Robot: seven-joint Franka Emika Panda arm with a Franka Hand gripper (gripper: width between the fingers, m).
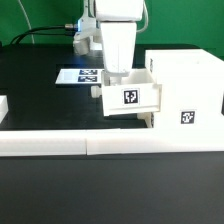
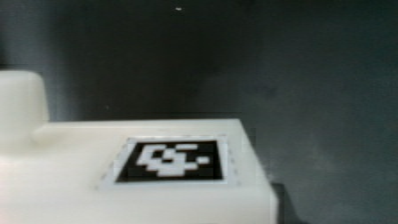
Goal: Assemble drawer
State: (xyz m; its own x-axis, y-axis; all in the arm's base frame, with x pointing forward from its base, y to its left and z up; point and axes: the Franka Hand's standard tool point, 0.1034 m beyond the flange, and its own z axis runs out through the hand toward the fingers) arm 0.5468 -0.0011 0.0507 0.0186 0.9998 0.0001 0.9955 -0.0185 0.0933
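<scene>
In the exterior view my gripper point(image 1: 118, 68) reaches down into a small white open-top drawer tray point(image 1: 128, 95) and is shut on its wall. The tray bears a square marker on the side facing the camera and a small knob point(image 1: 97, 89) on its left end. It hangs just left of the tall white box housing point(image 1: 185, 85), touching or nearly touching it. In the wrist view the tray's white face with its marker point(image 2: 175, 160) fills the lower part, and a rounded white part point(image 2: 18, 100) stands beside it. My fingers do not show there.
The marker board point(image 1: 80, 75) lies flat behind the tray. The long low white border wall point(image 1: 90, 143) runs along the front. Another white part point(image 1: 3, 104) shows at the exterior view's left edge. The table is black.
</scene>
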